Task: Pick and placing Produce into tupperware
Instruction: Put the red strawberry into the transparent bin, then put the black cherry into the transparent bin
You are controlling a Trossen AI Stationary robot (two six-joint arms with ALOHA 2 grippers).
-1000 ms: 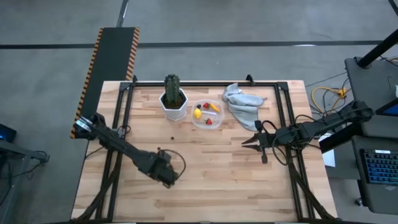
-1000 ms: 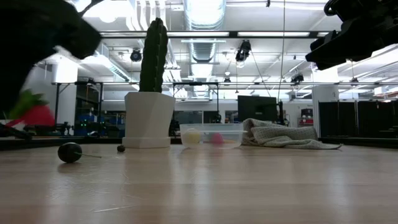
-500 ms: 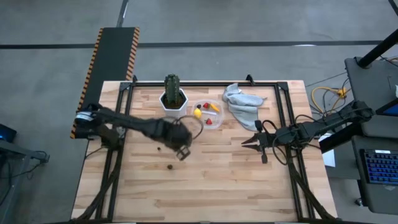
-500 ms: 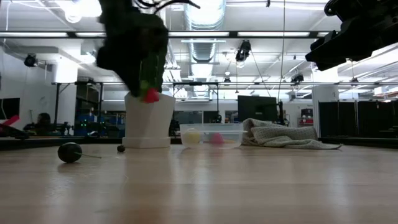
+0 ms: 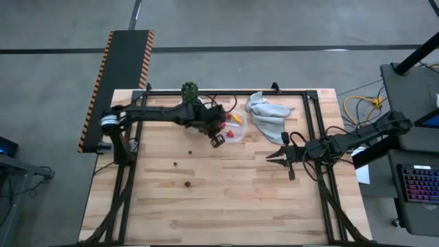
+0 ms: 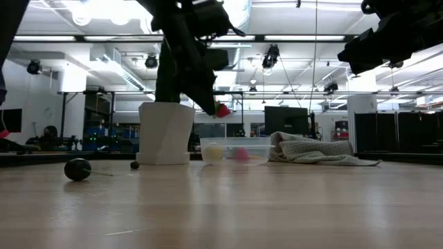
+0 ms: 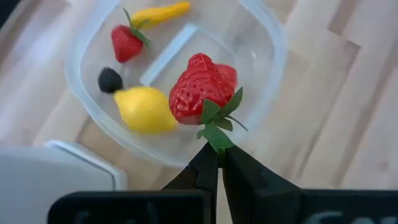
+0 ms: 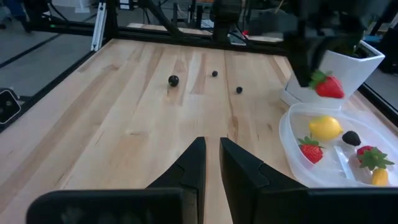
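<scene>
My left gripper (image 5: 218,139) hangs over the clear tupperware (image 5: 229,127), shut on a red toy strawberry (image 7: 202,93) that is also seen in the low view (image 6: 221,110). The tupperware (image 7: 273,59) holds a lemon (image 7: 144,109), a dark berry (image 7: 110,79), a yellow-orange stick (image 7: 160,12) and two more strawberries (image 8: 311,149) (image 8: 370,155). Loose dark berries (image 5: 176,164) (image 5: 188,183) lie on the wood. My right gripper (image 5: 269,156) waits at the table's right, its fingers a narrow gap apart. My left gripper pinches the strawberry's green leaves (image 7: 217,127) between its two fingertips (image 7: 208,160). The fingers slant down from above. The red body sticks out beyond the tips, lifted clear above the tupperware's inside.
A green cactus in a white hexagonal pot (image 5: 192,113) stands just left of the tupperware, close to my left arm. A crumpled grey cloth (image 5: 266,113) lies to its right. Bare wood spreads over the near half of the table (image 5: 226,206).
My left gripper has swung from the table's near left toward the far edge and the right, past the cactus pot, to a spot above the tupperware. It has stayed shut on the strawberry, carried clear of the table throughout.
</scene>
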